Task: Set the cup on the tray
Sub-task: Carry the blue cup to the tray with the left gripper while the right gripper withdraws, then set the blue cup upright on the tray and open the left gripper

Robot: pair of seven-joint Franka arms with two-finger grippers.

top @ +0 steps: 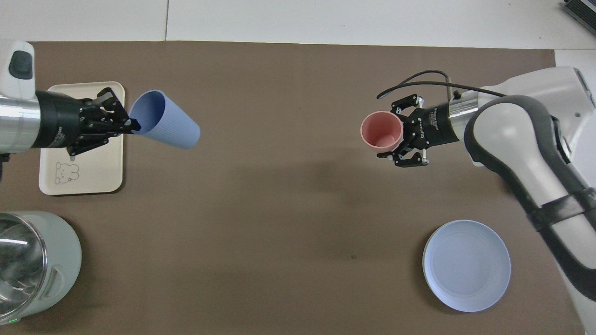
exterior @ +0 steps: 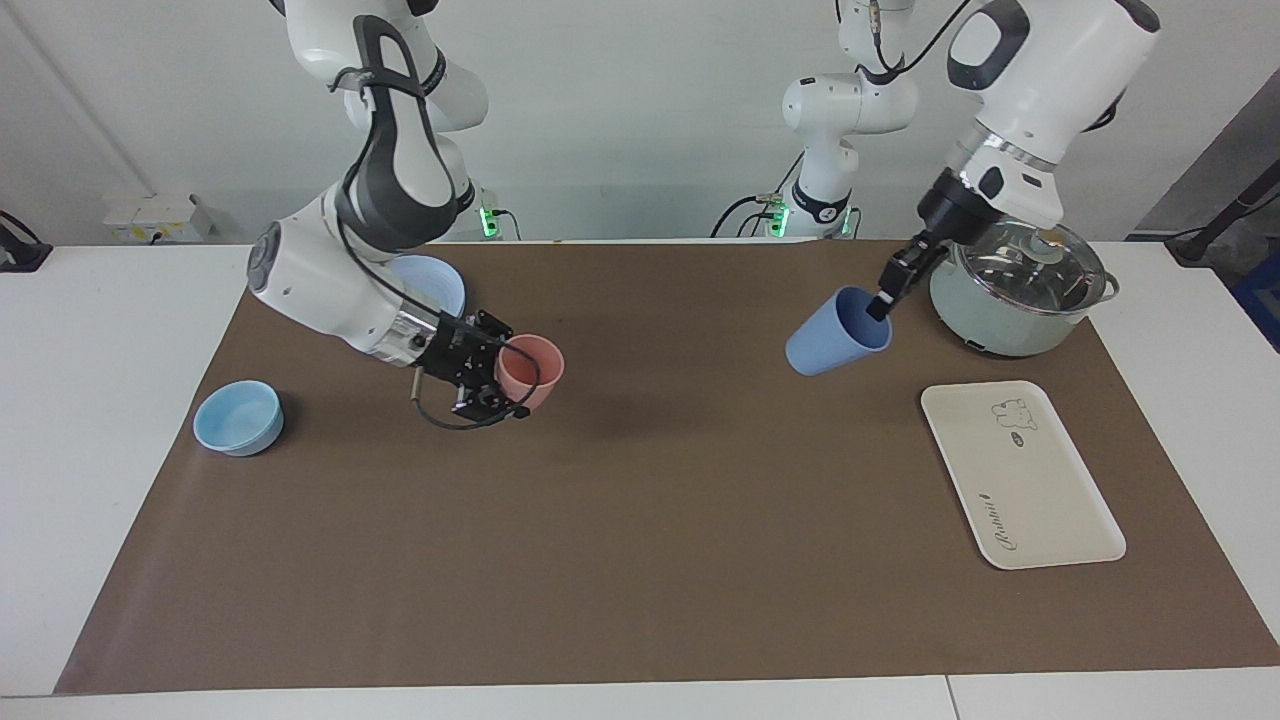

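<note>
Lower left of the overhead frame: a pale green lidded pot, standing idle. Lower right: a round blue plate, bare, not the destination. Mid-left: the cream tray with its bear drawing, flat on the brown mat, nothing resting on it yet; it is the target for the task. Over the tray's inner edge hangs the left gripper, fingers pinched on the rim of the periwinkle cup, one finger inside the mouth and one outside; the cup is carried tilted, base swung toward mid-table, raised above the mat in the facing view beside the pot, short of the tray. Judged: a rim pinch leaves the base free for setting down. Mid-right: the right gripper clamped on the salmon-pink cup, held apart, likely to keep it clear. At the facing frame's left, a light-blue bowl, untouched.
</note>
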